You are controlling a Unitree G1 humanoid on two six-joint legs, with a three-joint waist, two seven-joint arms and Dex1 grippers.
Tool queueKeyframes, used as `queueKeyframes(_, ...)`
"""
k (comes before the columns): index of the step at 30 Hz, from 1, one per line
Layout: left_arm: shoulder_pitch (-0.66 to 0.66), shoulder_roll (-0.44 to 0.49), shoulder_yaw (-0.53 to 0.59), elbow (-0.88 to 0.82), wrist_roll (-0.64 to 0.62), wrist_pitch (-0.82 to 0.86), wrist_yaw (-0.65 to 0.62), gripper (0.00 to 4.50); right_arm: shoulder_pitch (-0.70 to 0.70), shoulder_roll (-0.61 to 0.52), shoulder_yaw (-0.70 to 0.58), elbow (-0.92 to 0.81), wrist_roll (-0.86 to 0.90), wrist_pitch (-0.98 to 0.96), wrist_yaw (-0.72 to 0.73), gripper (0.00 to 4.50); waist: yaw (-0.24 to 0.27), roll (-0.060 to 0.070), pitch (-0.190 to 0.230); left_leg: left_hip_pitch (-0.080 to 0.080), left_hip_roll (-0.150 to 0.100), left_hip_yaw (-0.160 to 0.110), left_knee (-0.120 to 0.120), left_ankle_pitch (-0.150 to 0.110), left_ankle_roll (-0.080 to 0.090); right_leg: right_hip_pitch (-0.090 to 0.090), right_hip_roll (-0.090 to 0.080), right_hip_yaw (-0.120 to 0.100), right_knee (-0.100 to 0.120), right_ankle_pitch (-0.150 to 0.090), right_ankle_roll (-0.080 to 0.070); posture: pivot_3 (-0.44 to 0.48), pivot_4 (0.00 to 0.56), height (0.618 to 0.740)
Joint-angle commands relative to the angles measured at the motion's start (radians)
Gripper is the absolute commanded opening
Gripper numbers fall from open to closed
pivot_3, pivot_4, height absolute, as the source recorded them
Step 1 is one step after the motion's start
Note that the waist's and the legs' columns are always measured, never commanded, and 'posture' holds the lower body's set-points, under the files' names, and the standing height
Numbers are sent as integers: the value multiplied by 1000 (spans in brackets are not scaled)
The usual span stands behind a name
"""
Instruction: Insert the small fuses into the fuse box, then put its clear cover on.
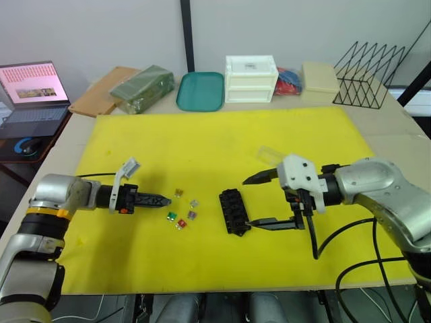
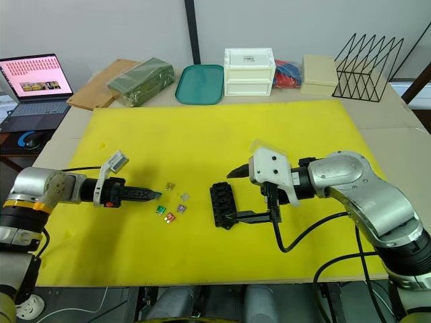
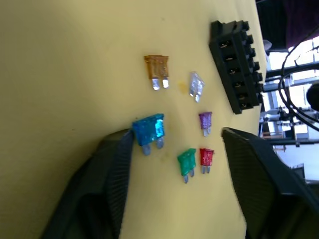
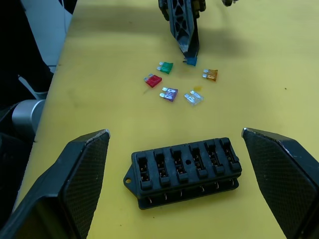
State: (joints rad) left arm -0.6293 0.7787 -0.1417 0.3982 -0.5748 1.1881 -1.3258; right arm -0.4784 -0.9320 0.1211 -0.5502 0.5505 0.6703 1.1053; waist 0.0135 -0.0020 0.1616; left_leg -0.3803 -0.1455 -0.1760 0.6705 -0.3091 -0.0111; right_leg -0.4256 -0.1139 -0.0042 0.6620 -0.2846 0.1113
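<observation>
- From the head views I could barely tell the fuses [image 1: 182, 208] apart: small coloured specks on the yellow mat [image 1: 222, 141], between the left gripper [image 1: 165, 200] and the fuse box [image 1: 234, 211].
- The left wrist view separated them: a brown fuse [image 3: 157, 67], a grey one [image 3: 196, 83], a purple one [image 3: 205, 120], a green one [image 3: 187, 161], a red one [image 3: 207, 156] and a teal one [image 3: 148, 129], all lying flat on the mat.
- There the left fingers [image 3: 107, 184] stood apart, and one fingertip touched the teal fuse; the other stood clear of the red one. Whether the teal fuse was gripped I could not tell.
- In the head views that gripper read as one dark point, its spread hidden; the right wrist view showed its tip down at the teal fuse.
- The right gripper [image 1: 259, 201] was spread wide, one finger above the box's end and one low beside it, touching nothing that I could see.
- The right wrist view showed the box lying on the mat between those fingers with its slots up, and every slot I could see empty; the left wrist view showed the whole of it.
- The cover [image 1: 271, 155] was a faint clear shape on the mat behind the right gripper, partly hidden by the gripper's white housing.
- At the table's back edge stood a white drawer box [image 1: 250, 78], a teal tray [image 1: 201, 91] and a wire rack [image 1: 367, 65]; a laptop [image 1: 30, 94] sat off to the left.
</observation>
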Motion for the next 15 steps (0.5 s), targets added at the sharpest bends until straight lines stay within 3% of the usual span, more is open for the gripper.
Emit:
queueKeyframes(1,-2,-6,-27,10,19,-16,-8,1543,-1,-8,-25,-40,-1,-10,-6,4500,-1,0,0,0,0,0,0,0,0,0,0,0,0,0,0,0,150,740)
queueKeyframes(2,1,-3,-29,12,23,-20,-11,1238,0,-8,-25,-42,0,-9,-8,4500,-1,0,0,0,0,0,0,0,0,0,0,0,0,0,0,0,150,740)
queueKeyframes(10,29,1,-36,34,56,-63,-13,1238,-2,-4,-18,-42,-1,-10,-13,4500,-2,0,0,0,0,0,0,0,0,-1,0,0,1,0,0,0,150,740)
queueKeyframes(15,34,0,-31,43,69,-82,-12,60,-4,-3,-12,-36,-7,-14,-12,4500,-4,0,0,0,0,0,1,0,0,-1,0,0,1,0,0,0,150,740)
